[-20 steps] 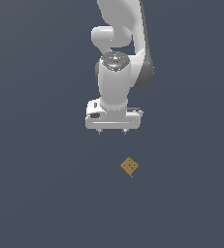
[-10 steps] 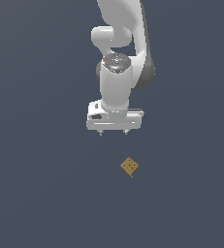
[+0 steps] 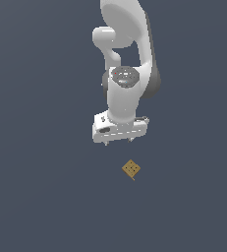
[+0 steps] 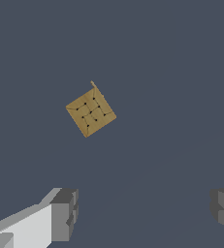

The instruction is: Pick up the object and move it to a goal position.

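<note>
The object [image 3: 130, 169] is a tiny tan-brown block with dark dots on its face, lying turned like a diamond on the dark floor. The wrist view shows the object [image 4: 90, 112] in full, apart from the fingers. My white gripper [image 3: 118, 141] hangs above the floor, short of the block and a little toward the exterior view's left of it. Its two fingertips [image 3: 106, 142] point down and stand wide apart. The gripper [image 4: 145, 213] is open with nothing between its fingers [image 4: 65, 214].
A plain dark grey-blue floor [image 3: 41, 197] fills both views. The white arm [image 3: 127, 54] rises behind the gripper toward the upper part of the exterior view. No other objects show.
The gripper has shifted slightly toward the exterior view's right and a little lower, nearer the block. The block has not moved.
</note>
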